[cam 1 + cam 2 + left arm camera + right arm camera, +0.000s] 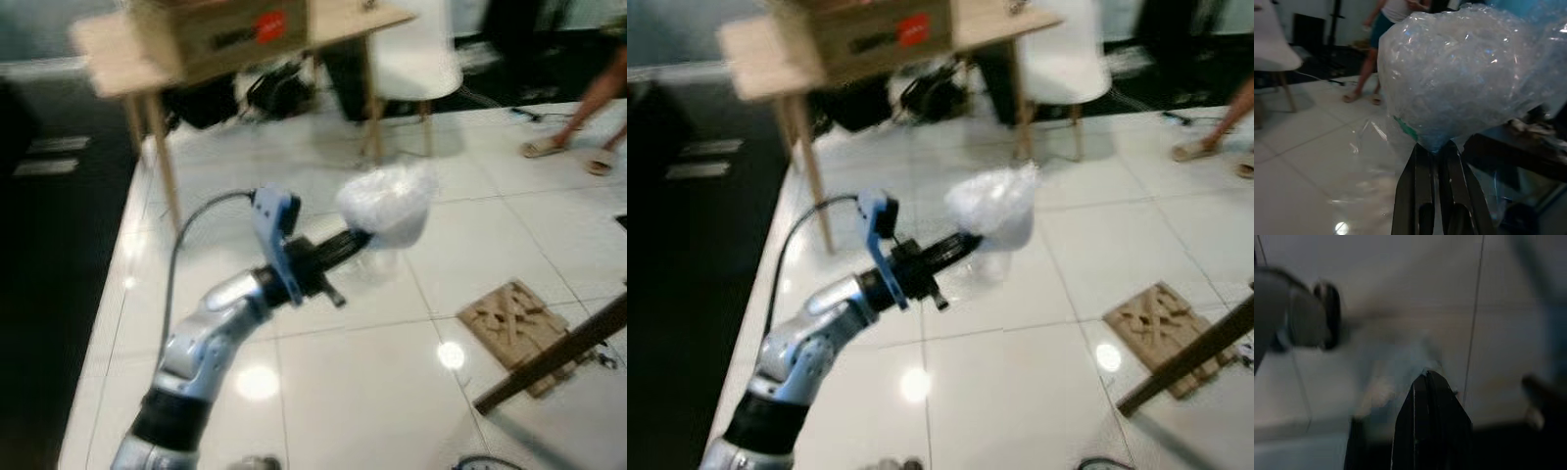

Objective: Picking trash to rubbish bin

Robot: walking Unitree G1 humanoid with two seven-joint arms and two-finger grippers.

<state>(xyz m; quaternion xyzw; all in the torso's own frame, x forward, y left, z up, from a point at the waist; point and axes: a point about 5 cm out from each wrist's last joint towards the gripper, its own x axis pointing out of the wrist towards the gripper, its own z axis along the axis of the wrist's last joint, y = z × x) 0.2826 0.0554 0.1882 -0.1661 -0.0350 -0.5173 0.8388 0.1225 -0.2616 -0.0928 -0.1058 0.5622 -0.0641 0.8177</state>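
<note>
My left gripper [364, 235] is raised out in front of me over the white tiled floor, shut on a crumpled clear plastic bag [388, 204]. The bag bulges up and out past the fingertips. In the left wrist view the two black fingers [1418, 191] lie pressed together, pinching the bag [1469, 73] at its lower edge, with a loose clear flap hanging below. In the right wrist view my right gripper [1430, 377] hangs low over the floor, its black fingers together with nothing between them.
A wooden table [118, 59] with a cardboard box [220, 29] stands at the back left, a white chair [416, 59] beside it. A person's sandalled feet [558, 147] are at the far right. A wooden pallet piece [514, 318] and a dark slanted bar [558, 352] lie right.
</note>
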